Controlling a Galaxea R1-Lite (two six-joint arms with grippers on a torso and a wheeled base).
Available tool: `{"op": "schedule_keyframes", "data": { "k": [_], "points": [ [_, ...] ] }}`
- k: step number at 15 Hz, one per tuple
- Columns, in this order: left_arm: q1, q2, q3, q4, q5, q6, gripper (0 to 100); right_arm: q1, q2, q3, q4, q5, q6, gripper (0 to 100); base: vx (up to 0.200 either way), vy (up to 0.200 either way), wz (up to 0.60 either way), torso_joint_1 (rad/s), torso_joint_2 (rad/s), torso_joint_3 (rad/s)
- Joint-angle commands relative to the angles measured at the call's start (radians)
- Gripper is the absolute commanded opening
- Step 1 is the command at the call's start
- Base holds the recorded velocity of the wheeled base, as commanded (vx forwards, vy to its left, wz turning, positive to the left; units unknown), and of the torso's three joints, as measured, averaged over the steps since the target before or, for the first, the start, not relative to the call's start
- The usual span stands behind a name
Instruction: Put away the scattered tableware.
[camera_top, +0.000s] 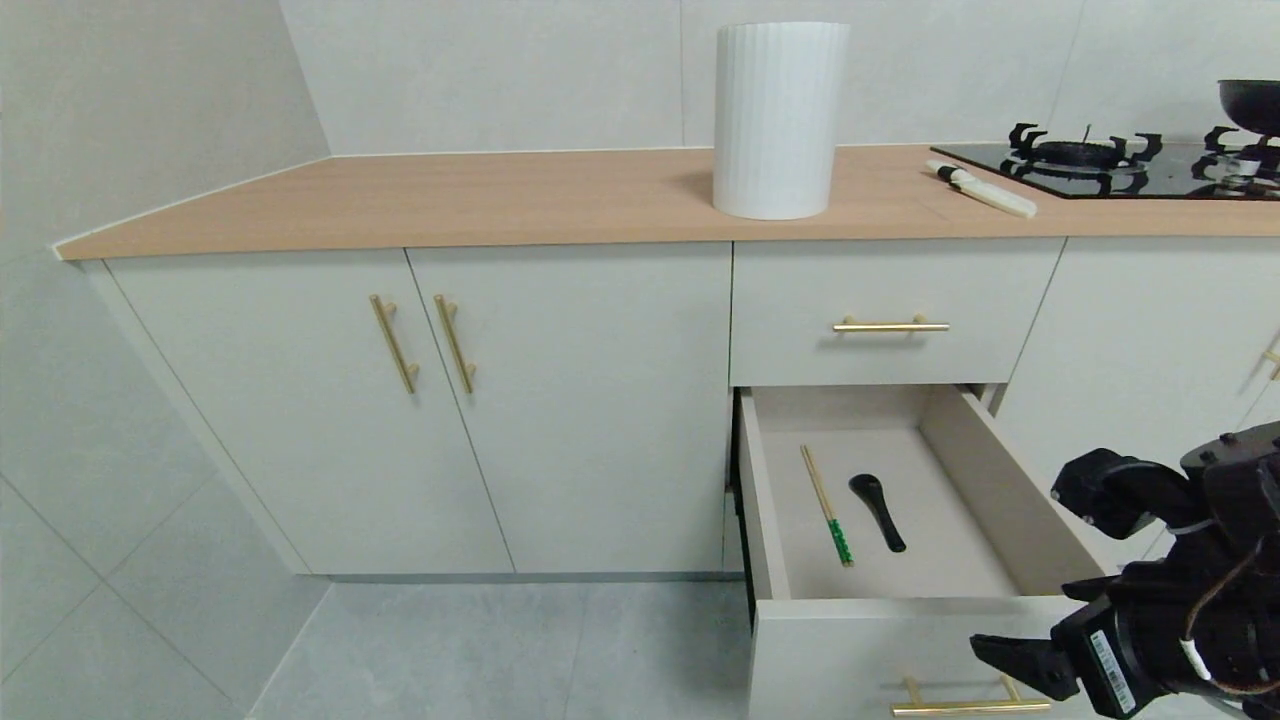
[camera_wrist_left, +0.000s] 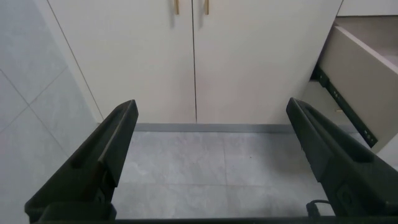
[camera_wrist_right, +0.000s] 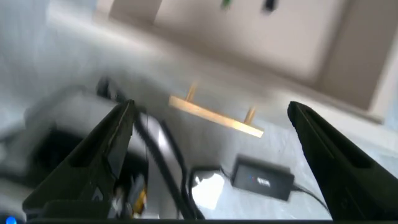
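Head view: chopsticks (camera_top: 826, 505) and spoon (camera_top: 877, 511) lie front-to-back in drawer (camera_top: 985, 495), spoon bowl rearward.

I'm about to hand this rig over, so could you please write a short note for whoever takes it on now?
Left gripper: open, empty, low over the floor before the cupboard doors.
Right gripper: open, empty, by the front of the open drawer.
Done: chopsticks and black spoon lie side by side in the drawer.
To do: a white utensil lies on the counter by the hob; stow it if it counts, then shut the drawer.
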Motion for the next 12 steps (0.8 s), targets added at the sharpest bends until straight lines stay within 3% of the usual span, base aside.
{"op": "schedule_keyframes", "data": {
  "k": [1,6,9,12],
  "points": [
    [0.000,0.000,0.000,0.000,0.000,0.000,100,0.050,0.010,0.026,0.003,0.006,-0.012,100,0.000,0.000,0.00,0.000,0.00,0.000],
    [0.000,0.000,0.000,0.000,0.000,0.000,100,0.132,0.106,0.059,-0.006,0.004,-0.009,100,0.000,0.000,0.00,0.000,0.00,0.000],
    [0.000,0.000,0.000,0.000,0.000,0.000,100,0.135,0.208,0.053,-0.015,0.003,0.002,100,0.000,0.000,0.00,0.000,0.00,0.000],
    [0.000,0.000,0.000,0.000,0.000,0.000,100,0.132,0.303,0.044,-0.124,-0.012,0.112,100,0.000,0.000,0.00,0.000,0.00,0.000]
  ]
}}
